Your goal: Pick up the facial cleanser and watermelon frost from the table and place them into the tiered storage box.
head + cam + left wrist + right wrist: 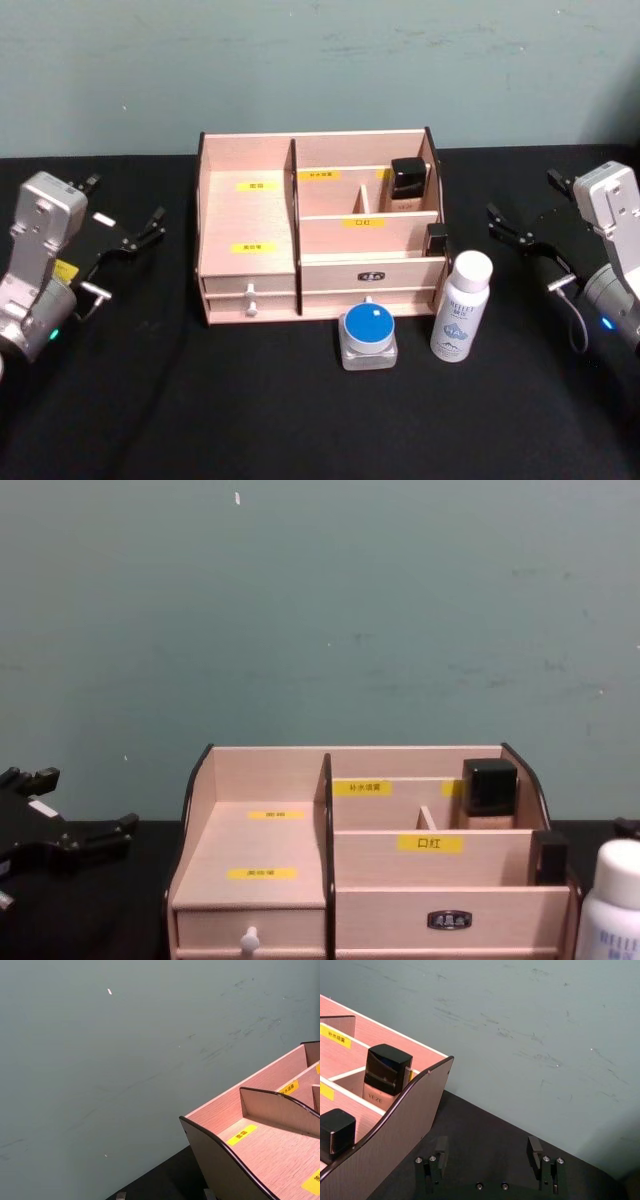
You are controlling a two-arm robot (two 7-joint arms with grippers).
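The tiered storage box (240, 215) stands in the middle of the head view on the black bench (200, 400), with all three front drawers shut. Just in front of its right drawer, low in the centre of the frame, sits a blue-lidded jar (369, 332). To the jar's right stands a white bottle (460, 306) with a white cap. Both are upright on the bench, close together but apart. A black-capped bottle (409, 184) stands in the box's upper right compartment, and a small black item (436, 238) sits at the right end of the step below. The left end effector (128, 197) is at the frame's left, fingers apart and empty. The right end effector (520, 193) is at the frame's right, also spread and holding nothing.
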